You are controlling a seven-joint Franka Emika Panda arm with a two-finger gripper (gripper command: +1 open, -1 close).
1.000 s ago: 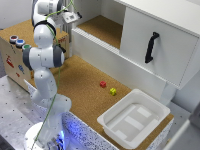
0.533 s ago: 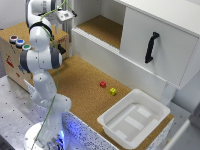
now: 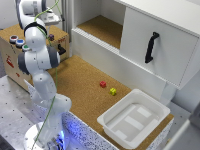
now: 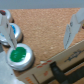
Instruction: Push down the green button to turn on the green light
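The green button is a small round green cap in a pale ring. It sits on top of the wooden box at the exterior view's left, nearest the box's front edge. In the wrist view the green button lies off to the side of my open gripper, beyond one fingertip rather than between the two. Nothing is between the fingers. In the exterior view the gripper hangs above the box top, to the right of the buttons and partly hidden by the arm.
A blue button and a red button stand in a row behind the green one. On the cork floor lie a small red block and a yellow block. A white tray and a cabinet with a black handle are to the right.
The hand has moved toward the exterior view's left, over the box top and closer to the row of buttons. Everything else is where it was.
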